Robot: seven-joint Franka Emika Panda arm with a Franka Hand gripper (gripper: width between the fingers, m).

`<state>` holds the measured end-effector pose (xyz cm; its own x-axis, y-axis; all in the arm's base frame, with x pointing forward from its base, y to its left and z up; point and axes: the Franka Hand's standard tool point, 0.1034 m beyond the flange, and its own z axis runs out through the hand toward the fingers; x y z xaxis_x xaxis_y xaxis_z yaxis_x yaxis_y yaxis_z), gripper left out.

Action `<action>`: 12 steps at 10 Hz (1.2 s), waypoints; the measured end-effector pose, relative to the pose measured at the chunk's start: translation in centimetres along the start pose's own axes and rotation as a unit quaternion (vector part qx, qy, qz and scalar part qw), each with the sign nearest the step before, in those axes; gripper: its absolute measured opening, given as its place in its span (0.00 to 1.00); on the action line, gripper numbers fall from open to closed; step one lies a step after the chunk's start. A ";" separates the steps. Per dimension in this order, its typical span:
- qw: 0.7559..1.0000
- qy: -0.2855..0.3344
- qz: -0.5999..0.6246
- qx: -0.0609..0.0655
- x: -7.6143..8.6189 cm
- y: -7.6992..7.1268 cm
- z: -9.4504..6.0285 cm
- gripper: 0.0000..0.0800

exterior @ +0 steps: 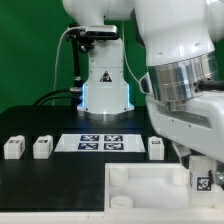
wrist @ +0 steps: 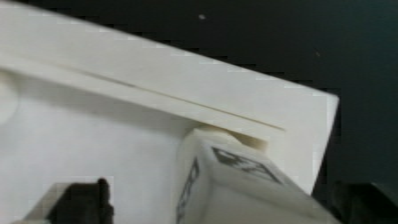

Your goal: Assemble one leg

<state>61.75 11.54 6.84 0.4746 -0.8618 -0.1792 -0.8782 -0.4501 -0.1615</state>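
A white leg (exterior: 203,182) with a black-and-white tag stands upright at a corner of the large flat white panel (exterior: 150,190). My gripper (exterior: 203,168) hangs right over it. In the wrist view the leg (wrist: 240,175) rises from a corner socket of the panel (wrist: 107,110) between my gripper's (wrist: 217,203) fingers. One dark finger (wrist: 80,200) stands apart from the leg with a strip of panel showing between them. The other finger is hard to tell from the black table. Three more legs (exterior: 12,147), (exterior: 42,147), (exterior: 156,148) lie on the table.
The marker board (exterior: 100,143) lies flat between the loose legs. The robot base (exterior: 103,85) stands behind it at the table's back. My arm fills the exterior view's right side and hides the table there.
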 end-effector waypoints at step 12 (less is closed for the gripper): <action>0.959 0.033 -0.280 -0.027 -0.2 -1.0 -0.5 0.39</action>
<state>62.53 12.03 7.50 0.8697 -0.4932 -0.0178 -0.4891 -0.8567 -0.1637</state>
